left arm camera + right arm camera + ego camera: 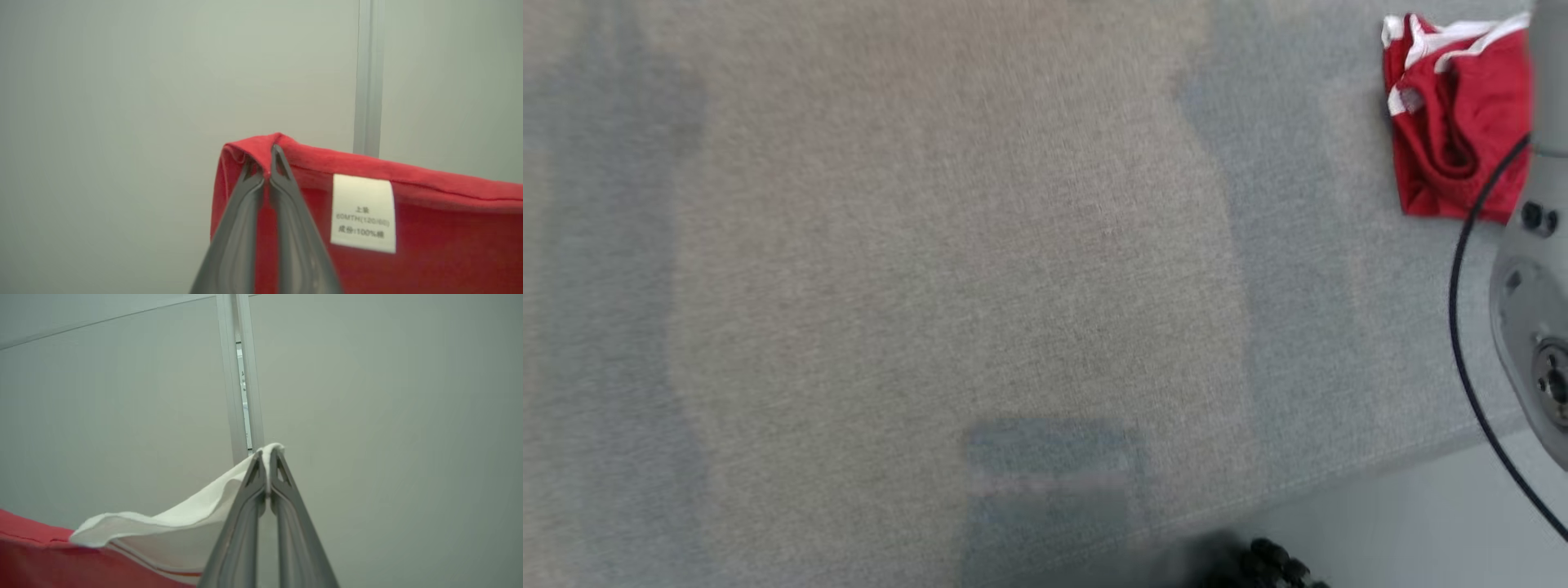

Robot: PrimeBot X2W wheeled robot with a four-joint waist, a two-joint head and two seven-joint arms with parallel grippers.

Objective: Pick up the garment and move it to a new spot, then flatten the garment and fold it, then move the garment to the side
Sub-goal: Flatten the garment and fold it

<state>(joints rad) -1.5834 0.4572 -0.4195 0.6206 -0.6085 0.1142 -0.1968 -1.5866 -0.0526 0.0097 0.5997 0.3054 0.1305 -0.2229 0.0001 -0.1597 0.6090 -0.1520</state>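
My left gripper (pixel 264 163) is pinched tight on the red garment's (pixel 429 253) hem, and my right gripper (pixel 267 459) is clamped on its white trim (pixel 184 514). In the head view, another red garment lies at the far right corner of the grey fabric surface (pixel 931 286).

A red, white-trimmed garment (pixel 1462 122) other than the held one shows bunched at two o'clock in the head view. The left gripper (pixel 267 162) has its jaws closed on the red hem. The right gripper (pixel 268 458) has them closed on the white edge.

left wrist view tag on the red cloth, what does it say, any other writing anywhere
"上装": top line of the white label on the red garment, blurred, uncertain.
"60MTH(120/60)": middle line, blurred, digits uncertain.
"成份:100%棉": bottom line.
No readable text in the other views.
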